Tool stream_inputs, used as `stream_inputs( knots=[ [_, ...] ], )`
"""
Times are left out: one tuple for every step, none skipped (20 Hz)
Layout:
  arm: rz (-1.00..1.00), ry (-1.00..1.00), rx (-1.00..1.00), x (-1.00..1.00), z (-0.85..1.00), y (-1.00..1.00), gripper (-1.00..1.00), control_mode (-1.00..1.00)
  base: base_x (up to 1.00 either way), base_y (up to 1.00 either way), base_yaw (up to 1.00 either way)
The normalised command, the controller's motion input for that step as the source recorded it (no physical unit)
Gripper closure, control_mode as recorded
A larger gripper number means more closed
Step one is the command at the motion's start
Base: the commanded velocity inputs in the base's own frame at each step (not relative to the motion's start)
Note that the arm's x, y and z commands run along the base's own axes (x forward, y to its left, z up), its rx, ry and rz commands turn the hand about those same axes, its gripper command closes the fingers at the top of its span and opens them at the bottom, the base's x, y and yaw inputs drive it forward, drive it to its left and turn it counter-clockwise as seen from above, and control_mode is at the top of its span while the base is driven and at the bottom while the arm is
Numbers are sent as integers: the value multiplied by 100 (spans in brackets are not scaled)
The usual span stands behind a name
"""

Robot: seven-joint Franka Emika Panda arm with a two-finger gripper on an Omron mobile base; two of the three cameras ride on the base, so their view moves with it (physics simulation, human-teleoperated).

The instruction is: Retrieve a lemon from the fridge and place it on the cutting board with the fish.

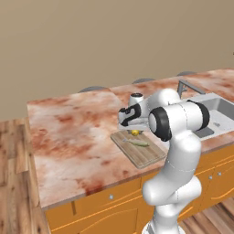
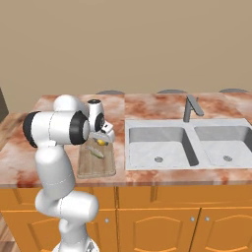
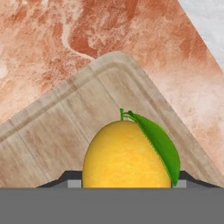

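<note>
1. Gripper (image 1: 135, 131) is low over the cutting board (image 1: 145, 155), fingers clamped on the lemon (image 3: 127, 155), green leaf at its side.
2. The fish (image 1: 139, 143) lies on the board, just beside the lemon.
3. The board sits on the marbled counter (image 1: 73, 137), left of the sink (image 2: 167, 145).

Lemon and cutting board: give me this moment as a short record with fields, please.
lemon: yellow, green leaf, held between the gripper fingers over the board
cutting board: wooden, on the marble counter, left of the sink
fish: lying on the board, near the lemon
placement: lemon not yet released
</note>
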Motion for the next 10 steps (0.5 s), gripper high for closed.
stream_inputs(
  knots=[
    [-7,0,0,0,0,4,100,-100,0,0,0],
    [-6,0,0,0,0,4,100,-100,0,0,0],
    [-6,0,0,0,0,4,100,-100,0,0,0],
    [-6,0,0,0,0,4,100,-100,0,0,0],
    [-7,0,0,0,0,1,100,-100,0,0,0],
    [-8,0,0,0,0,1,100,-100,0,0,0],
    [-7,0,0,0,0,3,100,-100,0,0,0],
    [-7,0,0,0,0,2,100,-100,0,0,0],
    [-7,0,0,0,0,2,100,-100,0,0,0],
    [-7,0,0,0,0,1,100,-100,0,0,0]
  ],
)
